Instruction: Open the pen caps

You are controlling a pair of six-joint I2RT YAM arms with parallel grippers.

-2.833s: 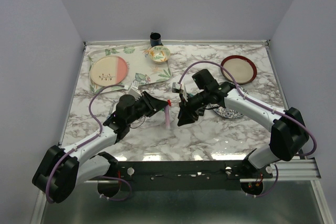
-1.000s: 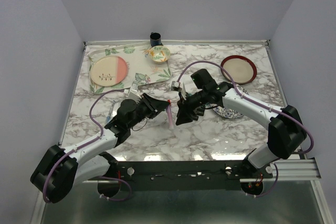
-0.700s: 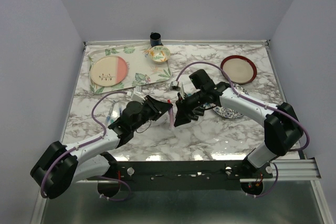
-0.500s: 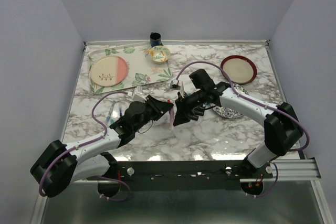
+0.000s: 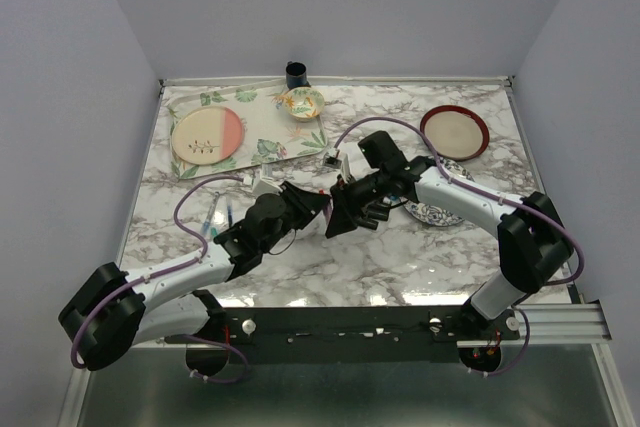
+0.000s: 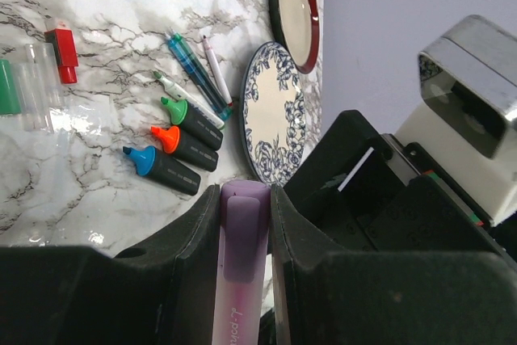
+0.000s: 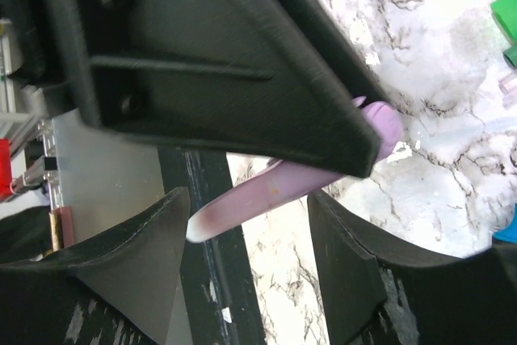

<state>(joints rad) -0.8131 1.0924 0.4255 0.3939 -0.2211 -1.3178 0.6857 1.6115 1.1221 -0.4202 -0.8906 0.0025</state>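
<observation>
My left gripper is shut on a pale purple pen, held off the table, with its purple cap between the fingertips. My right gripper faces it, open. In the right wrist view its fingers straddle the pen's body without clamping it, and the pale far end reaches only to the left finger. On the table lie black highlighters with blue, orange and green caps, a red cap and thin pens.
A blue floral plate lies under the right arm, with a red-rimmed plate behind it. A pink and cream plate sits on a leaf mat at the back left. A small bowl and a dark cup stand at the back.
</observation>
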